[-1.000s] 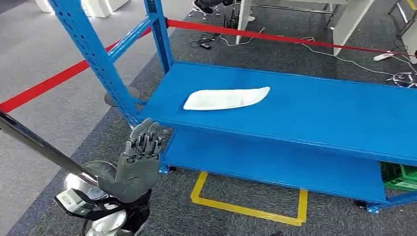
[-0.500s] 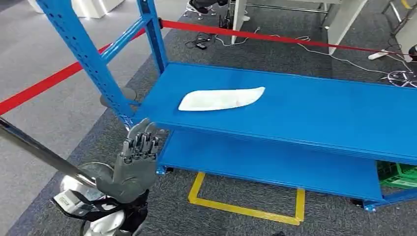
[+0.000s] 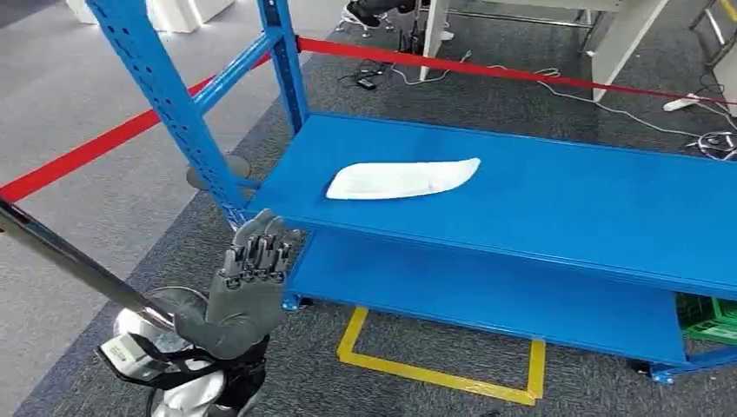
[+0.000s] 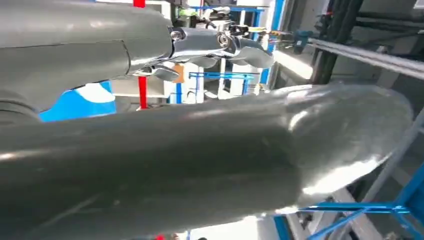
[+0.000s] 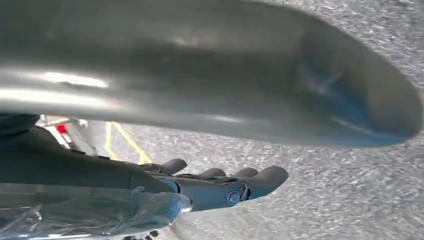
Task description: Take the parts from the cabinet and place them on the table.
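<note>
A long white curved part (image 3: 401,178) lies flat on the upper blue shelf (image 3: 565,200) of the cabinet, toward its left end. My left hand (image 3: 248,282) is raised in front of the shelf's near left corner, below and to the left of the part, fingers straight up and apart, holding nothing. In the left wrist view the left hand's fingers (image 4: 200,42) point away from a patch of blue shelf and the white part (image 4: 95,92). My right hand (image 5: 215,185) hangs over grey carpet with its fingers stretched out and nothing in it.
A lower blue shelf (image 3: 487,291) sits under the upper one. The blue upright (image 3: 165,95) stands just left of my left hand. Red barrier tape (image 3: 87,148), a yellow floor marking (image 3: 434,373), a green crate (image 3: 708,317) and floor cables (image 3: 608,100) surround the cabinet.
The whole picture has swayed slightly left and back right, so the camera moved. My left hand stays raised by the shelf corner, and the white part has not moved.
</note>
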{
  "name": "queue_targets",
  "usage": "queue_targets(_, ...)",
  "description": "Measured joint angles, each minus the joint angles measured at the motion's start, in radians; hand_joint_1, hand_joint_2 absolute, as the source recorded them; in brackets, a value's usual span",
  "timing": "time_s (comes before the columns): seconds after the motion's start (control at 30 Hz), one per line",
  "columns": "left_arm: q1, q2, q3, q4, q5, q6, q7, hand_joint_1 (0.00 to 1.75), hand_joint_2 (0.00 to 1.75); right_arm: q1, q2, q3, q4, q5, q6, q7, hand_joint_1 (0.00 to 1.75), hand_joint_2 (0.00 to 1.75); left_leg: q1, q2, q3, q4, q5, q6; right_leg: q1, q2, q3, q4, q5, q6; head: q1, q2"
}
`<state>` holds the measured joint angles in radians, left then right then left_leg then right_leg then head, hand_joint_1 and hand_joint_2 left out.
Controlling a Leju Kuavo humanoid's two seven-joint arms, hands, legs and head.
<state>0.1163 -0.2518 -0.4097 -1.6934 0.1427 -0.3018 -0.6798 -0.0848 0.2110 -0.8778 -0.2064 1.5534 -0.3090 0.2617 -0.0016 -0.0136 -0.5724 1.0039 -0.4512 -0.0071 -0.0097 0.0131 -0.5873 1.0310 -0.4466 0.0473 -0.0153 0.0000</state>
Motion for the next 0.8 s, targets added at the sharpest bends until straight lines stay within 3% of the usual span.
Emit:
queue_targets(0.07, 0.000, 0.000, 0.001, 0.000, 0.001, 0.006, 0.000, 0.00, 0.00, 0.002, -0.001, -0.001, 0.000, 0.000, -0.001, 0.003, 0.00, 0.00, 0.004, 0.000, 0.002, -0.008, 0.005, -0.011, 0.005, 0.000, -0.002, 0.000, 0.001, -0.013, 0.001, 0.000)
queue_targets(0.13, 0.000, 0.000, 0.002, -0.001, 0.000, 0.015, 0.000, 0.00, 0.00, 0.001, -0.001, -0.001, 0.000, 0.000, -0.002, 0.003, 0.00, 0.00, 0.004, 0.002, -0.008, 0.018, -0.023, -0.024, -0.003, -0.001, 0.000, -0.006, 0.006, -0.027, -0.004, 0.000)
queue_targets(0.17, 0.000, 0.000, 0.001, -0.001, -0.011, 0.024, 0.000, 0.00, 0.00, 0.000, -0.001, -0.001, 0.000, 0.000, -0.002, 0.003, 0.00, 0.00, 0.004, 0.002, -0.035, 0.075, -0.059, -0.028, -0.003, -0.001, 0.000, -0.006, 0.005, -0.032, -0.011, 0.000)
queue_targets(0.23, -0.001, 0.003, -0.001, -0.001, -0.019, 0.019, 0.000, 0.00, 0.00, 0.001, -0.001, -0.001, 0.000, 0.000, -0.001, 0.002, 0.00, 0.00, 0.005, 0.002, -0.117, 0.240, -0.131, -0.032, -0.002, -0.004, -0.002, -0.006, 0.002, -0.037, -0.011, 0.000)
queue_targets(0.27, 0.000, 0.004, -0.002, 0.000, -0.017, 0.010, 0.000, 0.00, 0.00, 0.001, -0.002, -0.001, 0.000, 0.001, 0.000, 0.001, 0.00, 0.00, 0.005, 0.003, -0.148, 0.296, -0.142, -0.032, -0.002, -0.003, -0.002, -0.007, -0.009, -0.039, -0.011, 0.000)
queue_targets(0.3, 0.000, 0.004, -0.002, 0.000, -0.016, 0.001, 0.000, 0.00, 0.00, 0.002, -0.003, -0.001, 0.000, 0.001, 0.000, 0.001, 0.00, 0.00, 0.005, 0.002, -0.157, 0.305, -0.126, -0.031, -0.001, -0.002, 0.001, -0.007, -0.014, -0.043, -0.010, 0.000)
queue_targets(0.33, 0.000, 0.004, -0.002, 0.000, -0.017, -0.006, 0.000, 0.00, 0.00, 0.003, -0.003, -0.001, 0.000, 0.002, 0.001, 0.001, 0.00, 0.00, 0.005, 0.003, -0.142, 0.271, -0.089, -0.027, -0.001, -0.002, 0.005, -0.007, -0.015, -0.042, -0.011, 0.000)
queue_targets(0.4, 0.000, 0.004, -0.003, 0.000, -0.021, -0.016, 0.000, 0.00, 0.00, 0.003, -0.003, -0.002, 0.000, 0.002, 0.001, 0.000, 0.00, 0.00, 0.004, 0.003, -0.059, 0.111, -0.003, -0.015, -0.001, -0.002, 0.021, -0.007, -0.016, -0.033, -0.011, 0.000)
queue_targets(0.43, 0.000, 0.004, -0.003, 0.000, -0.022, -0.017, 0.000, 0.00, 0.00, 0.003, -0.003, -0.001, 0.000, 0.002, 0.001, 0.000, 0.00, 0.00, 0.002, 0.006, -0.020, 0.039, 0.020, -0.007, -0.001, -0.001, 0.025, -0.007, -0.019, -0.029, -0.011, 0.000)
queue_targets(0.47, -0.001, 0.003, -0.004, 0.000, -0.023, -0.017, 0.000, 0.00, 0.00, 0.002, -0.003, -0.002, 0.000, 0.002, 0.001, 0.000, 0.00, 0.00, -0.001, 0.008, 0.000, -0.008, -0.003, -0.003, 0.007, 0.000, 0.025, -0.003, -0.027, -0.020, -0.012, 0.000)
queue_targets(0.5, 0.000, 0.003, -0.005, 0.000, -0.023, -0.017, 0.000, 0.00, 0.00, 0.002, -0.004, -0.002, 0.000, 0.002, 0.001, 0.000, 0.00, 0.00, -0.001, 0.007, -0.001, -0.007, -0.006, -0.001, 0.006, -0.001, 0.025, -0.013, -0.028, -0.014, -0.008, 0.000)
queue_targets(0.57, 0.000, 0.003, -0.005, 0.000, -0.023, -0.017, 0.000, 0.00, 0.00, 0.002, -0.004, -0.002, 0.000, 0.002, 0.001, 0.000, 0.00, 0.00, 0.000, 0.003, 0.003, -0.018, -0.012, 0.014, 0.005, -0.003, 0.044, -0.014, -0.017, 0.003, -0.008, 0.000)
queue_targets(0.63, 0.000, 0.001, -0.005, 0.000, -0.023, -0.018, 0.000, 0.00, 0.00, 0.000, -0.004, -0.003, 0.000, 0.002, 0.001, -0.001, 0.00, 0.00, 0.006, 0.003, 0.030, -0.021, -0.013, 0.022, 0.004, -0.005, 0.040, 0.005, -0.037, 0.011, -0.006, 0.000)
queue_targets(0.67, 0.000, 0.001, -0.006, 0.000, -0.023, -0.018, 0.000, 0.00, 0.00, -0.002, -0.004, -0.003, 0.000, 0.002, 0.001, -0.001, 0.00, 0.00, 0.006, 0.005, 0.039, -0.021, -0.017, 0.026, 0.004, -0.005, 0.015, 0.056, -0.053, 0.015, 0.002, 0.000)
queue_targets(0.73, 0.000, 0.001, -0.005, 0.000, -0.023, -0.018, 0.000, 0.00, 0.00, 0.000, -0.004, -0.003, 0.000, 0.002, 0.001, -0.001, 0.00, 0.00, 0.006, 0.008, 0.051, -0.020, -0.025, 0.030, 0.003, -0.005, -0.091, 0.224, -0.109, 0.019, 0.002, 0.000)
queue_targets(0.77, 0.000, 0.001, -0.005, 0.001, -0.023, -0.017, 0.000, 0.00, 0.00, 0.002, -0.004, -0.003, 0.000, 0.002, 0.001, -0.001, 0.00, 0.00, 0.006, 0.007, 0.057, -0.020, -0.031, 0.030, 0.004, -0.005, -0.133, 0.280, -0.138, 0.019, 0.003, 0.000)
queue_targets(0.8, 0.000, 0.000, -0.005, 0.001, -0.020, -0.016, 0.000, 0.00, 0.00, 0.004, -0.004, -0.004, 0.000, 0.002, 0.001, 0.000, 0.00, 0.00, 0.006, 0.004, 0.064, -0.020, -0.038, 0.030, 0.003, -0.005, -0.158, 0.295, -0.142, 0.022, 0.005, 0.000)
